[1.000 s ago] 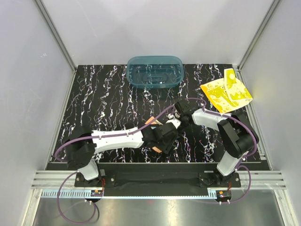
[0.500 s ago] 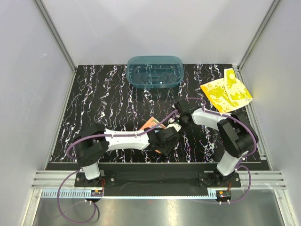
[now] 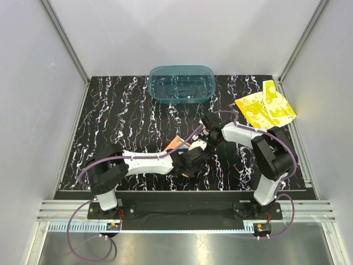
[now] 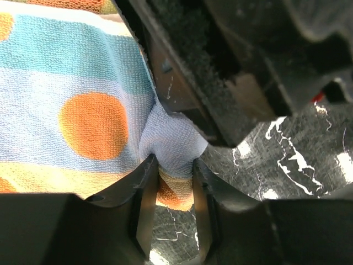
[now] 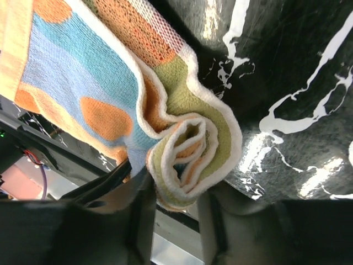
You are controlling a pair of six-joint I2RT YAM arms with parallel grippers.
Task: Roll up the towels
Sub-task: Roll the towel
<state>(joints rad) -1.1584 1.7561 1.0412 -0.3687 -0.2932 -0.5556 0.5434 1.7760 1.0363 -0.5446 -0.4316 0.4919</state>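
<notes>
The blue and yellow towel with orange dots (image 4: 83, 110) is partly rolled and held between both grippers low over the table's middle. In the top view only an orange corner of it (image 3: 176, 143) shows beside the arms. My left gripper (image 4: 174, 207) is shut on a bunched fold of it. My right gripper (image 5: 176, 218) is opening around its rolled end (image 5: 190, 146), a loose spiral of several layers. In the top view the left gripper (image 3: 192, 158) and the right gripper (image 3: 205, 138) are close together. The bright yellow towel (image 3: 265, 107) lies crumpled at the back right.
A teal translucent tub (image 3: 181, 84) stands at the back centre of the black marbled table (image 3: 121, 121). Grey walls close the table on three sides. Purple cables run along both arms.
My left gripper has drawn in and lowered near the table's middle front. My right gripper has shifted slightly back and left. The left has closed on the dotted towel, and the right is opening around it.
</notes>
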